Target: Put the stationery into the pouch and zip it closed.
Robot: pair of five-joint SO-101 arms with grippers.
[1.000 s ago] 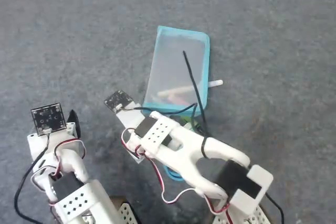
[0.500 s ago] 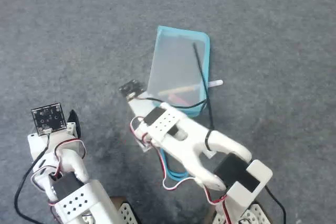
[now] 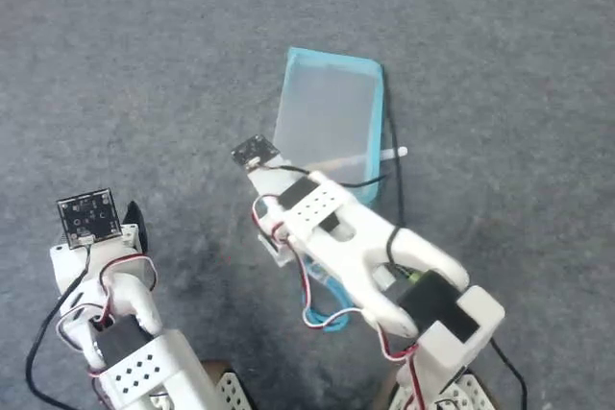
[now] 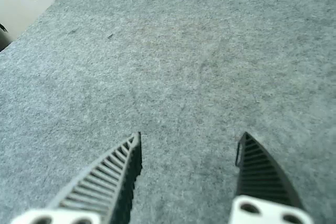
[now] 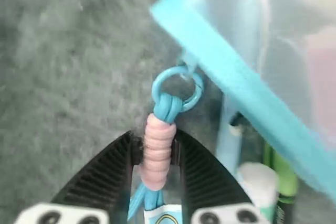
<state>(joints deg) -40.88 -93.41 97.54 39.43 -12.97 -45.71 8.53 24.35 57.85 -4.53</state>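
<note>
The translucent pouch (image 3: 330, 112) with a light blue border lies in the middle of the grey carpet. Pale stationery (image 3: 332, 162) shows through its near end, and a white pen tip (image 3: 395, 153) pokes out at its right side. My right arm (image 3: 336, 228) hangs over the pouch's near edge. My right gripper (image 5: 156, 153) is shut on the pink bead zipper pull (image 5: 157, 145), which hangs from a blue ring (image 5: 177, 88) at the pouch's blue edge (image 5: 236, 85). A green marker (image 5: 278, 182) lies beside it. My left gripper (image 4: 190, 139) stands open over bare carpet.
A loose blue cord (image 3: 322, 319) loops out from under the right arm near the table's front. The left arm (image 3: 106, 266) sits at the front left, apart from the pouch. A black cable (image 3: 394, 175) runs along the pouch's right side.
The right arm has swung to the right and farther out along the pouch's near edge, with the zipper pull in its gripper. The black cable moved right. The left arm has kept still.
</note>
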